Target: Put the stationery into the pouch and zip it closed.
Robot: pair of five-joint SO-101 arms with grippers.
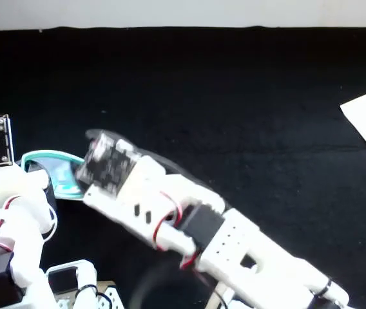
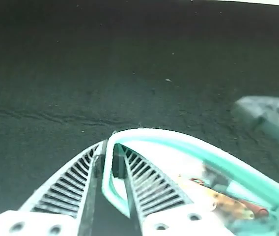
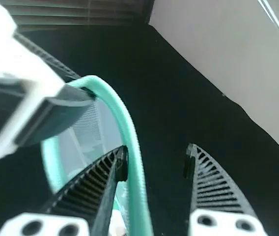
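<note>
Bright and even, no harsh shadows on the black table (image 1: 234, 90). Blown-out whites on the arm (image 1: 234, 248), washed-out glare off the wall (image 3: 228, 54), kinda flat overall.

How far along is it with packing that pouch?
Done, it seems: some stationery already lies inside the clear pouch. In hand: the left gripper pinches the pouch's teal rim, and the right gripper is open astride that rim. Left: zipping it shut; I can't tell how far the zip has run.
</note>
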